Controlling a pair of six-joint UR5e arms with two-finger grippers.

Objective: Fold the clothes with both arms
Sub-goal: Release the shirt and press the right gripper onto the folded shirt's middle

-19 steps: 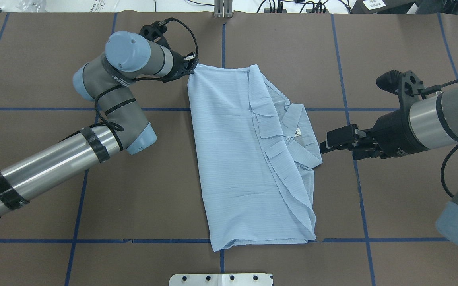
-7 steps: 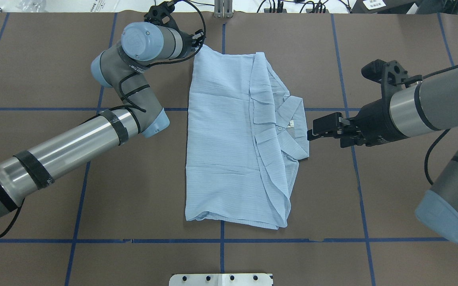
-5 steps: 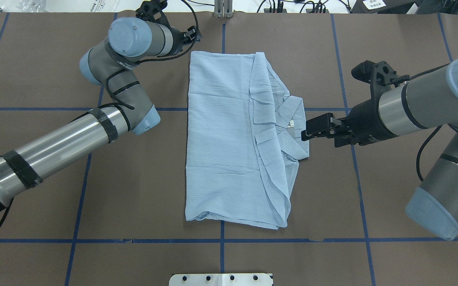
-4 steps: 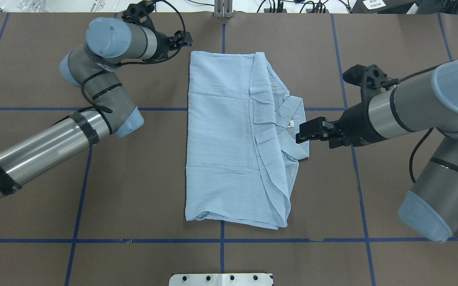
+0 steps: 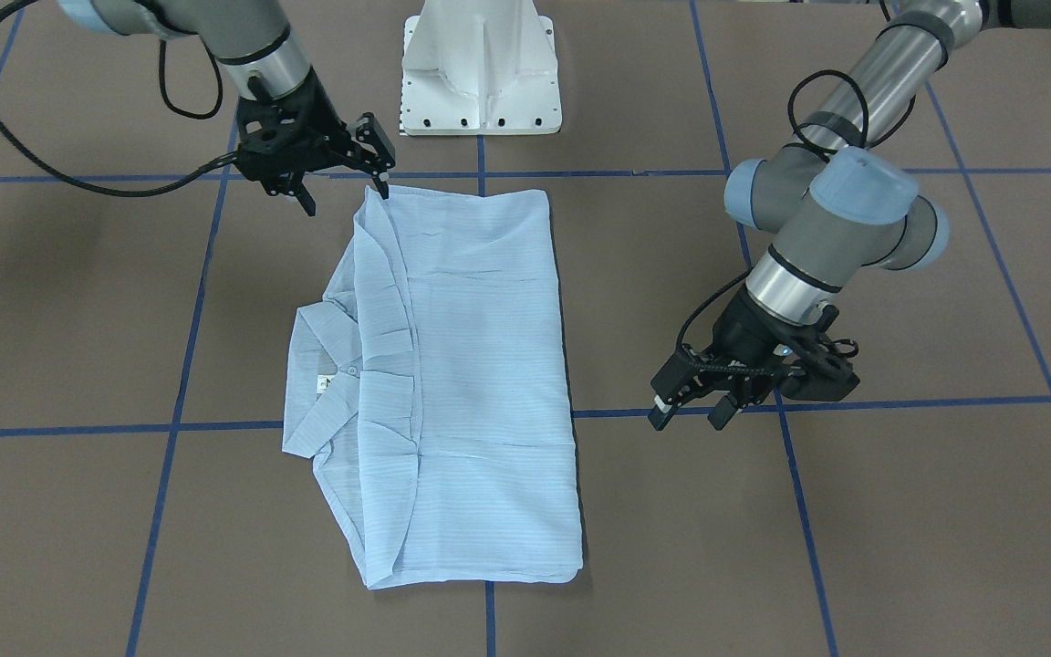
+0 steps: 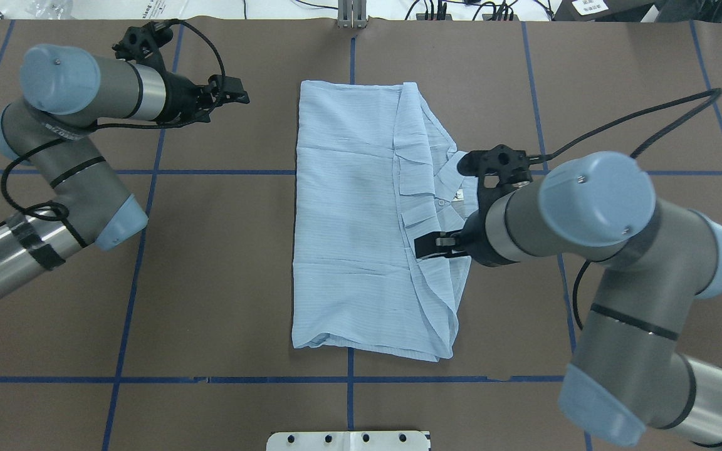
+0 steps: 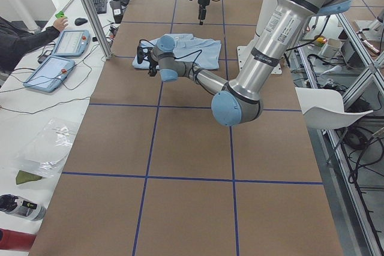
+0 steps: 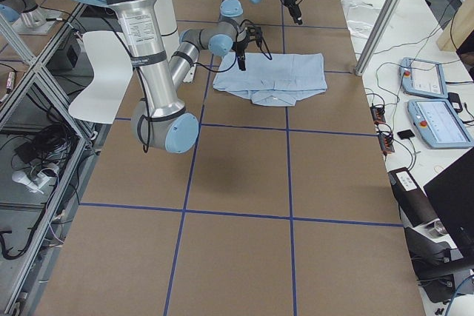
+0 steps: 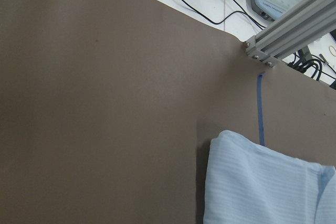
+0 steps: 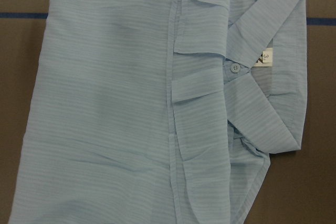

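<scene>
The light blue striped shirt (image 6: 355,219) lies folded into a long rectangle on the brown table, also shown in the front view (image 5: 480,365). Its collar (image 6: 470,175) points to the robot's right. My right gripper (image 5: 348,196) is open and empty, raised above the shirt; in the overhead view it (image 6: 420,245) shows over the placket. The right wrist view looks straight down on shirt (image 10: 115,103) and collar (image 10: 273,51). My left gripper (image 6: 239,97) is open and empty, off the shirt's far-left corner; it also shows in the front view (image 5: 688,420). The left wrist view shows that corner (image 9: 252,182).
The white pedestal base (image 5: 480,73) stands at the table's near edge. An aluminium post (image 6: 351,15) and cables sit at the far edge. Blue tape lines grid the brown table (image 6: 223,282). An operator's hand and tablets (image 7: 66,43) are beside the far edge.
The left gripper dragged the shirt's far corner, let it go and withdrew to the left. The right arm moved from beside the collar to above the shirt. The shirt now lies still.
</scene>
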